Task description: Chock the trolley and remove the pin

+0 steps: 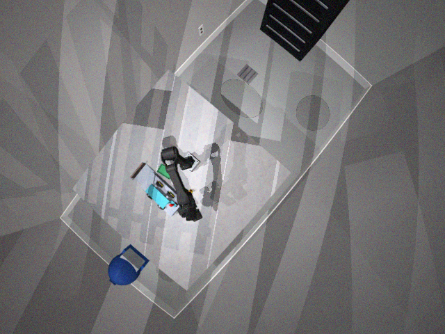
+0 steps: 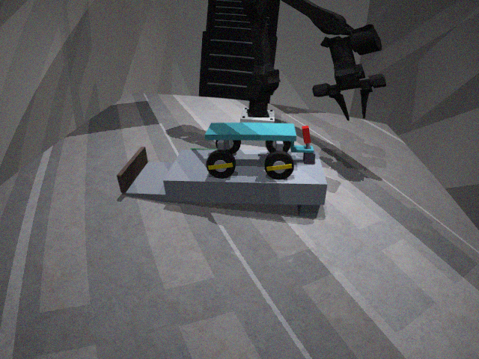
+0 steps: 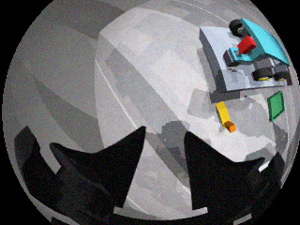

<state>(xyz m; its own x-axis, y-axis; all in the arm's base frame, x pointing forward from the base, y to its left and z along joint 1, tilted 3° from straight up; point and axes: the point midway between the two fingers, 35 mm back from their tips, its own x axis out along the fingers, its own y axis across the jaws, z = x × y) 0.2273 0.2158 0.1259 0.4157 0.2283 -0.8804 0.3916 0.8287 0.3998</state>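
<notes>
The turquoise trolley (image 1: 158,196) (image 2: 250,131) (image 3: 267,39) stands on the grey ramp (image 1: 145,175) (image 2: 243,192) (image 3: 213,56). The red-headed stop pin (image 1: 172,205) (image 2: 305,134) (image 3: 247,45) stands upright at its uphill end. The yellow chock (image 1: 190,191) (image 3: 222,113) with its orange handle lies on the table, off the ramp near its uphill end; its black base cannot be made out, and the exterior view does not show it. The green tray (image 1: 163,171) (image 3: 277,106) lies beside the ramp. My gripper (image 2: 355,118) (image 3: 165,133) is open and empty, pointing down, high above the table beyond the uphill end.
A brown end board (image 1: 138,170) (image 2: 132,170) stands across the ramp's downhill foot. The arm's white base plate (image 1: 194,162) (image 2: 257,116) is on the tray's side of the ramp. A blue chair (image 1: 122,270) and a black shelf (image 1: 302,25) stand farther off.
</notes>
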